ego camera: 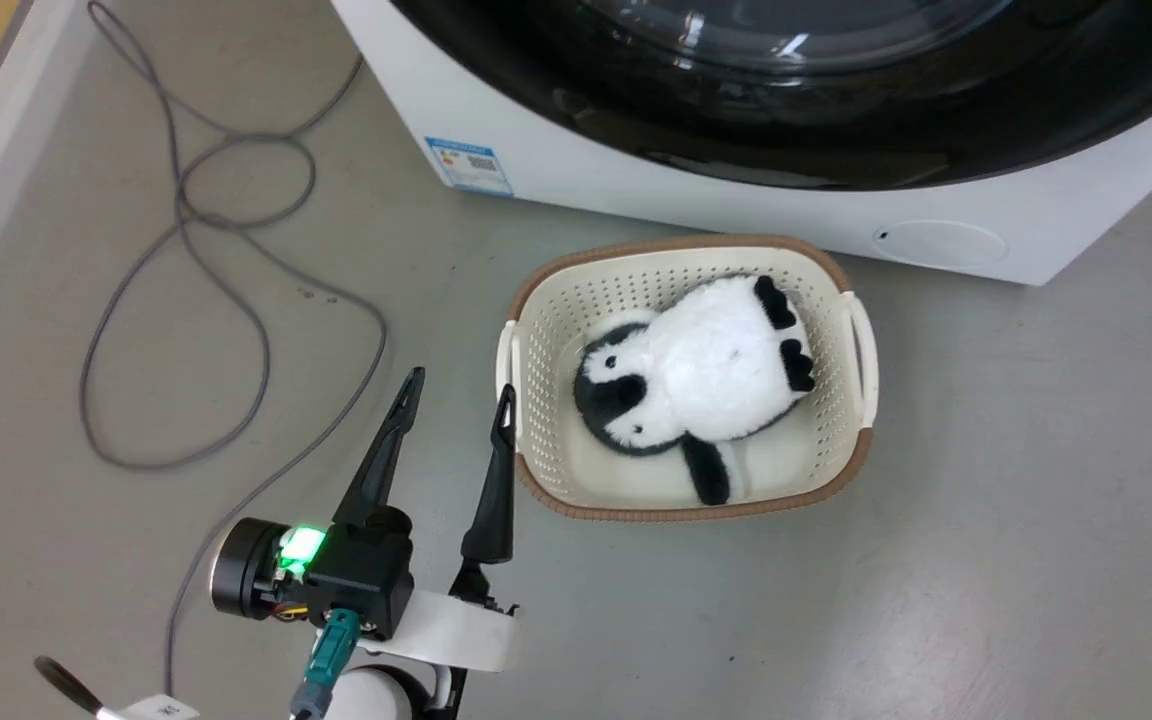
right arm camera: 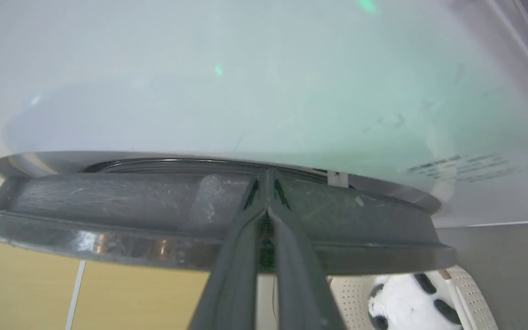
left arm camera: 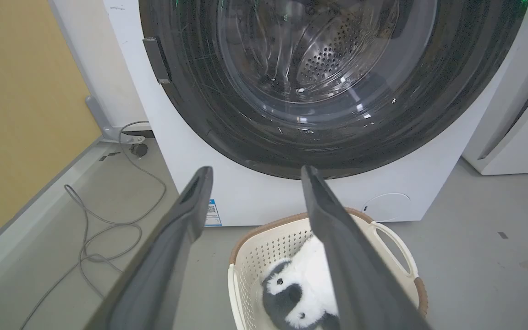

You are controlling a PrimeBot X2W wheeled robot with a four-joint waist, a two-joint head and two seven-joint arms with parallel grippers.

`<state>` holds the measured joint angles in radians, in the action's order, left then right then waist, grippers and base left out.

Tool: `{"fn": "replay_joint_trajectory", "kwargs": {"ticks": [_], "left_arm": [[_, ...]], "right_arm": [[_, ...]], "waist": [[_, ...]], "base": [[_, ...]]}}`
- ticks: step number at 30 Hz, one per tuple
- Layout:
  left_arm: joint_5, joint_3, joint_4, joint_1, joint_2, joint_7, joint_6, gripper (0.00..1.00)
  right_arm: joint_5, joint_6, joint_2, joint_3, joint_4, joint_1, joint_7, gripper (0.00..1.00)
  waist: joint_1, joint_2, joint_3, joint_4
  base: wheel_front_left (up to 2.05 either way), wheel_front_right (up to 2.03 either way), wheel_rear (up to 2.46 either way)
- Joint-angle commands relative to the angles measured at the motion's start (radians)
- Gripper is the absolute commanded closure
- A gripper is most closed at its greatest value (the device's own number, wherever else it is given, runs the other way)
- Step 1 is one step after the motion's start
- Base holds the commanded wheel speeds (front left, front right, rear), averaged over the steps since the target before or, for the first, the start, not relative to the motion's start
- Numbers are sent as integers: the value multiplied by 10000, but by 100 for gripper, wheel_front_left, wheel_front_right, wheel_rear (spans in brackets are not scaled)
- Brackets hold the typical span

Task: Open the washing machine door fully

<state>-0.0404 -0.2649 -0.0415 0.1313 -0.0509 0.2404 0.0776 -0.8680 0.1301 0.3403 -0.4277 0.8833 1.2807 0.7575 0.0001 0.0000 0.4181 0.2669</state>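
The left gripper [ego camera: 462,381] hangs above the grey floor [ego camera: 986,500] with its fingers [ego camera: 381,460] spread wide and holding nothing, just left of a cream basket [ego camera: 528,470] with a black-and-white plush toy [ego camera: 706,370] lying in it. A grey cable [ego camera: 383,340] loops across the floor to the left.

Behind the basket stands the washing machine [ego camera: 636,190], and the washing machine door [ego camera: 836,130] stands partly open. The handle tab [left arm camera: 156,59] is untouched. The right gripper [right arm camera: 268,176] has its fingers [right arm camera: 241,256] pressed together, tips at the door's dark rim. A yellow wall [left arm camera: 16,114] runs along the left.
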Motion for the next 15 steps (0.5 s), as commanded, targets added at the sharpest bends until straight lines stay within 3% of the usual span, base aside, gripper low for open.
{"fn": "replay_joint_trajectory", "kwargs": {"ticks": [1, 15], "left_arm": [[-49, -60, -18, 218, -4, 104, 65, 0], [-81, -199, -11, 311, 4, 214, 151, 0]], "right_arm": [[-192, 6, -36, -58, 236, 376, 223, 100], [53, 6, -314, -617, 747, 503, 1593, 100]], "waist": [[-1, 0, 74, 61], [-1, 0, 57, 104]], "base": [[0, 0, 0], [0, 0, 0]]}}
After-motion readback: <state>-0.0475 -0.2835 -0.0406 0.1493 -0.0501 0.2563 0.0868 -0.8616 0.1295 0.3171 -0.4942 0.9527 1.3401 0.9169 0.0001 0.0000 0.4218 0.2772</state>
